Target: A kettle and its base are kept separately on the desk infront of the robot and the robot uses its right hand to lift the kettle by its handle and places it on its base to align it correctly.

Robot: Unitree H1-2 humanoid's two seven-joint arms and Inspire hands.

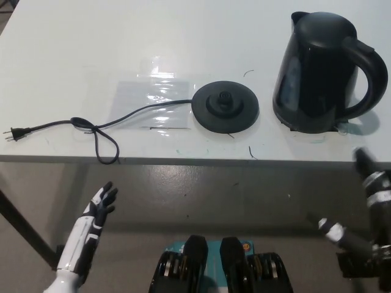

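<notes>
A black kettle (321,73) stands upright on the white desk (91,49) at the right, its handle (374,76) turned to the right. Its round black base (225,107) lies to the kettle's left, apart from it, near the desk's front edge. My black right hand (369,177) hovers below the desk edge at the far right, under the kettle's handle, touching nothing; its fingers are spread. My white left hand (101,204) rests low at the lower left, open and holding nothing.
The base's black cord (98,128) runs left across the desk, loops near the front edge and ends in a plug (13,133). A clear plastic sheet (153,101) lies taped left of the base. Grey floor shows below the desk.
</notes>
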